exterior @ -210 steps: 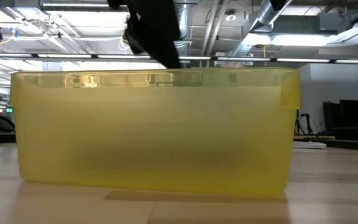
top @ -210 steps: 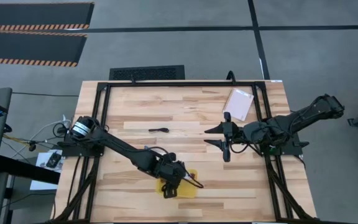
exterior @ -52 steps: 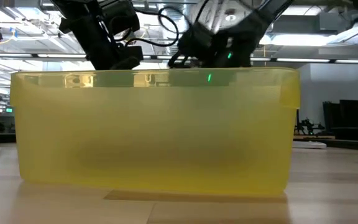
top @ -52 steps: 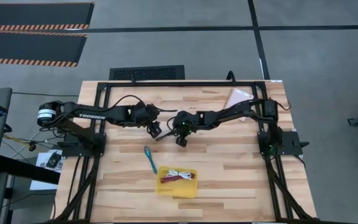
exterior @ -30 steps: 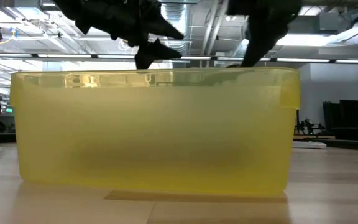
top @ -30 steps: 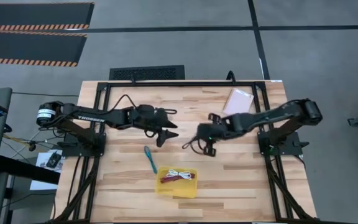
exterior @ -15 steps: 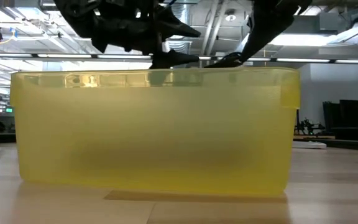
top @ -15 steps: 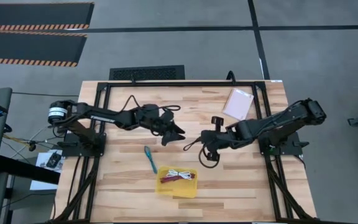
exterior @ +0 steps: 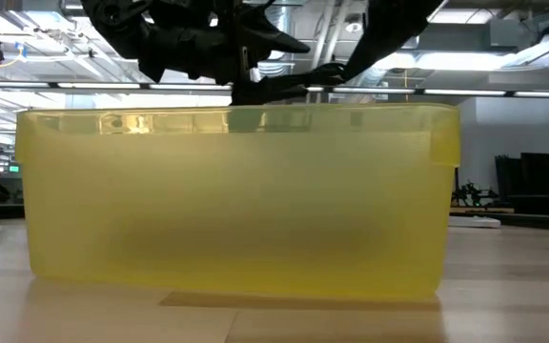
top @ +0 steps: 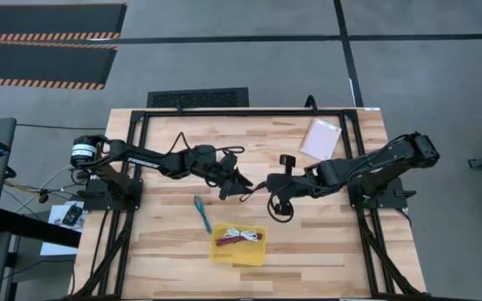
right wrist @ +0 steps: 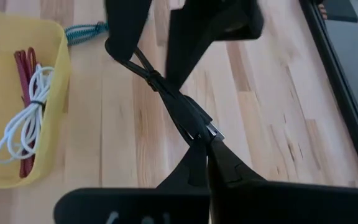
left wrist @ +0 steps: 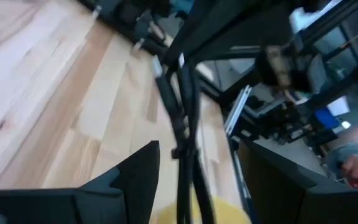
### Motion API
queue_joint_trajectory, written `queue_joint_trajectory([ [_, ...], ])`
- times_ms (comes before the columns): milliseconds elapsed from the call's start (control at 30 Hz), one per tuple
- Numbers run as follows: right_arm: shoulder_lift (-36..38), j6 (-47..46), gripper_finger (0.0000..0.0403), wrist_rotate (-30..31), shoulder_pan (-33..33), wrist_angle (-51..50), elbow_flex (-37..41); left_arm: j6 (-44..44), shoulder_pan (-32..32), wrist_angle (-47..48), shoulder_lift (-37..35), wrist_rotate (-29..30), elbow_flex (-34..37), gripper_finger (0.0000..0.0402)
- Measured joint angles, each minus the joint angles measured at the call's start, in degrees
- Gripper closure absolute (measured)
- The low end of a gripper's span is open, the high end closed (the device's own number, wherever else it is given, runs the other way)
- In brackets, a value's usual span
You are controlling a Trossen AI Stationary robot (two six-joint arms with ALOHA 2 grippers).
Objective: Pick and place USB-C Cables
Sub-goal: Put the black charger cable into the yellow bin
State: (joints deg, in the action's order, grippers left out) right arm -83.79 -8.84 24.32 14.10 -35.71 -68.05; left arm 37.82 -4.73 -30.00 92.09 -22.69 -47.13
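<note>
High view: the black cable (top: 258, 186) is seen as a thin dark bundle stretched between the two claws over the middle of the tabletop (top: 174, 251), clear of the wood. In the right wrist view the black cable (right wrist: 166, 99) is shown as a narrow doubled strand bound near its middle, one end pinched in the right claw (right wrist: 205, 148), whose fingers are pressed together on it. The left claw (top: 239, 186) is placed at the cable's other end; in the left wrist view its fingers (left wrist: 135, 177) are seen spread with the black cable (left wrist: 182, 118) running between them, and whether they touch it cannot be told. The teal cable (top: 202, 214) lies flat on the tabletop just beside the yellow tray (top: 258, 255), apart from it, a short straight bundle. The white cable (right wrist: 20, 118) is coiled loosely inside the tray, lying over the dark red cable (right wrist: 25, 74), a straighter strip along the tray floor. The tray sits near the front edge, with bare wood on both sides of it. A pale pink packet (top: 321, 139) rests near the far right corner, well apart from the arms. In the low view the tray wall (exterior: 236, 200) fills most of the picture, with both arms dark above its rim.
</note>
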Motion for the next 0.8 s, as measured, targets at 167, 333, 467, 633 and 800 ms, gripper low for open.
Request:
queue_joint_trajectory([
  [167,0.0,1.26,0.0403,-0.15,-0.75,2.02,0.0,-0.27,1.06,0.62,0.0,0.94,0.0,0.0195],
  [333,0.0,1.53,0.0403,-0.17,-1.2,2.01,0.0,-0.35,1.31,0.62,0.0,1.88,0.0,0.0195],
  [467,0.0,1.82,0.0403,-0.17,-1.5,2.02,0.0,-0.26,1.31,0.96,0.0,1.7,0.0,0.0205],
  [633,0.0,1.82,0.0403,-0.22,-1.52,2.08,0.0,-0.22,1.3,1.17,0.0,1.7,0.0,0.0245],
  [800,0.0,1.82,0.0403,-0.23,-1.5,2.13,0.0,-0.65,1.28,1.26,0.0,1.71,0.0,0.0306],
])
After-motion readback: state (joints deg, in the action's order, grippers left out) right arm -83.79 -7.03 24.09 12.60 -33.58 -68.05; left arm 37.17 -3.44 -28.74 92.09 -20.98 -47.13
